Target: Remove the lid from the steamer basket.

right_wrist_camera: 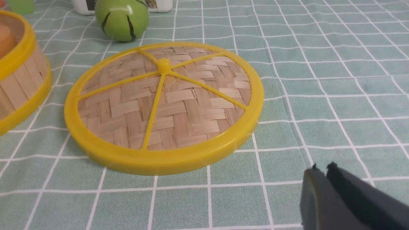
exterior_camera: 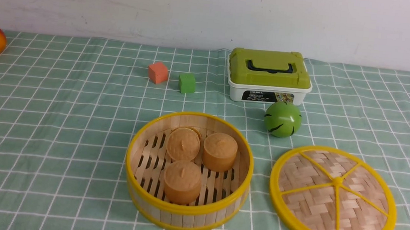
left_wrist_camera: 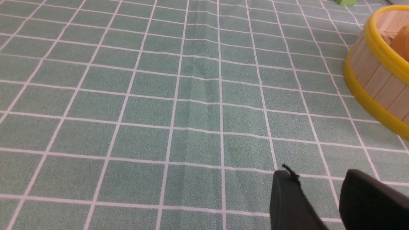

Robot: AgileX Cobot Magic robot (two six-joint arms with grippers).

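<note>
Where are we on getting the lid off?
Done, by the look of it: the lid lies flat on the cloth to the right of the steamer basket, which stands open with three buns showing. Neither gripper holds anything: right gripper jaws together, left gripper jaws apart. Nothing is left.
</note>
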